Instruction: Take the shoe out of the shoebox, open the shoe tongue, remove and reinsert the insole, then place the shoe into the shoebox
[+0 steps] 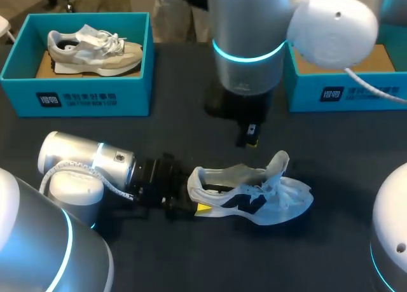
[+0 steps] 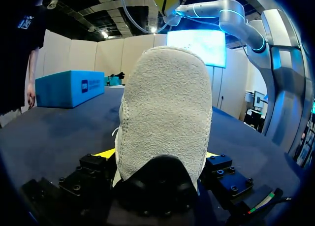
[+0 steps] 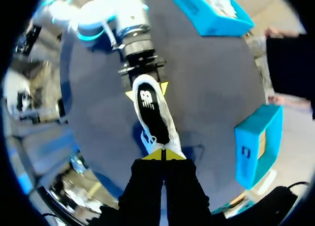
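Inside left shoebox (image 1: 76, 96), beige sneaker (image 1: 95, 51), white shoe (image 1: 254, 200) outside

- Two shoes are showing: beige shoe (image 1: 95, 50), white shoe (image 1: 251, 196).
- Two blue shoeboxes are standing: left shoebox (image 1: 76, 98), right shoebox (image 1: 356, 95).
- Two grippers are showing: left gripper (image 1: 198, 206), right gripper (image 3: 162, 154).

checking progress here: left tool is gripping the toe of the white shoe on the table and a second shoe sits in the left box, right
Not quite. The left tool grips the heel, not the toe, of the white shoe on the table. The head view shows the toe end pointing away from that tool. The second shoe does sit in the left box.
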`<action>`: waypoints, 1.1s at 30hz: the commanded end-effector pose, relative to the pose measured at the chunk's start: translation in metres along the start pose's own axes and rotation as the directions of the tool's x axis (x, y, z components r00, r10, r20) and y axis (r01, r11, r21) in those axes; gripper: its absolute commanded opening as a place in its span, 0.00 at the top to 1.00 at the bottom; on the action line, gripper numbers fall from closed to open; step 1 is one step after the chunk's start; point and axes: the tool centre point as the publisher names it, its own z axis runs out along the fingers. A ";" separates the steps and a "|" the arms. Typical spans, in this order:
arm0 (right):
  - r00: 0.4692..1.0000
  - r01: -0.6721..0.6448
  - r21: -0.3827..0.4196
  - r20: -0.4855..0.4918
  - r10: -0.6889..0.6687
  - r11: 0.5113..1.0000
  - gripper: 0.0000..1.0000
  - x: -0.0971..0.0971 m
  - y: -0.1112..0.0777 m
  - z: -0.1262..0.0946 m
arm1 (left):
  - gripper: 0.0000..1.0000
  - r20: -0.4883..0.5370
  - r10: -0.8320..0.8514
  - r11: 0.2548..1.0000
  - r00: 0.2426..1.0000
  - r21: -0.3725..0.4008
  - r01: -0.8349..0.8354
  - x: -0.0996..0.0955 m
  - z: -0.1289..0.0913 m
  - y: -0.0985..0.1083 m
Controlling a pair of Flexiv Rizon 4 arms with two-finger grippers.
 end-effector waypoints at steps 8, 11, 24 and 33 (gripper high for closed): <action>0.966 0.233 0.103 0.090 -0.242 0.967 1.00 0.018 0.018 0.014 | 1.00 0.000 0.000 1.000 1.000 -0.001 0.000 0.000 0.000 0.001; 0.958 0.271 0.120 0.064 -0.280 0.955 1.00 0.031 0.032 0.024 | 1.00 0.000 0.000 1.000 1.000 -0.001 0.000 0.000 0.000 0.001; 0.953 0.292 0.105 0.056 -0.299 0.951 1.00 0.051 0.043 0.042 | 1.00 0.000 0.000 1.000 1.000 -0.001 0.000 0.000 0.000 0.001; 0.957 0.269 0.096 0.086 -0.277 0.958 1.00 0.054 0.046 0.051 | 1.00 0.000 0.000 1.000 1.000 -0.001 0.000 0.000 0.000 0.001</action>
